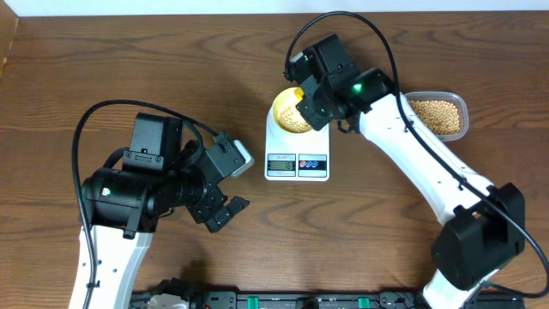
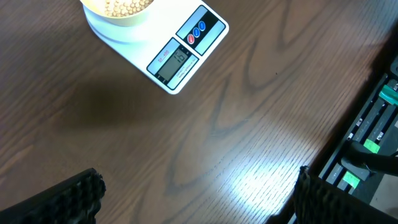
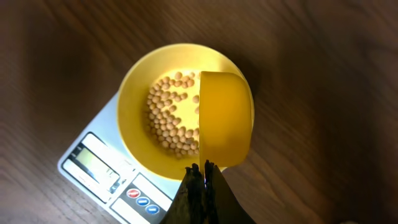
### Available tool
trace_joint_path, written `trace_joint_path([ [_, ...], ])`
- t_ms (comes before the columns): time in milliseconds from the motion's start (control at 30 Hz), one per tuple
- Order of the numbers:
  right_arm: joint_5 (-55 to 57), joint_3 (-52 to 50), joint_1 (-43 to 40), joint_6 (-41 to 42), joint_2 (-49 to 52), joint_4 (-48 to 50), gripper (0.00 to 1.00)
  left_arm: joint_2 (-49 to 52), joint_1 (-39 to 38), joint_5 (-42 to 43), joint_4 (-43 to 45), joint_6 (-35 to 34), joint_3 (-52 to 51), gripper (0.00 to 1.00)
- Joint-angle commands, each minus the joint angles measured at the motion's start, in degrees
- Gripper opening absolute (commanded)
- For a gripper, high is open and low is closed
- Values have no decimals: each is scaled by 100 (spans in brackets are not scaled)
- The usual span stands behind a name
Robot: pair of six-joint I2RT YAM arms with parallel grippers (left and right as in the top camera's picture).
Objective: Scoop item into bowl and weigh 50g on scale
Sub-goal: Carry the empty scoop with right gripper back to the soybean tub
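Note:
The pale-yellow bowl (image 1: 288,112) sits on the white scale (image 1: 297,161) and holds a layer of beige beans (image 3: 169,119). My right gripper (image 3: 201,168) is shut on the handle of a bright-yellow scoop (image 3: 225,118), which is tipped on its side over the bowl's right rim. The bowl (image 3: 140,106) and the scale (image 3: 102,171) show in the right wrist view, and in the left wrist view the scale (image 2: 180,59) lies at the top with the bowl (image 2: 121,15) on it. My left gripper (image 1: 225,210) is open and empty over bare table, left of the scale.
A clear plastic tub (image 1: 438,114) full of beans stands right of the scale, behind the right arm. A black rail with green parts (image 2: 373,137) runs along the table's front edge.

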Motion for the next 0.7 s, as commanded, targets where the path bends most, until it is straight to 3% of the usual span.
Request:
trace_joint_path([
  [0,92,166,-4,-98,-459,11,1,-35,24,11,-17,101,111,99],
  [300,1032,166,-905,-101,-1453,-645,1,-35,24,11,-17,101,111,99],
  [467,1377,157,-1961,-101,-1519,-1517,1,-35,24,11,-17,101,111,99],
  [667,1381,-74,-2557,-103,-1397,-1528,1,-35,24,11,-17,101,111,99],
])
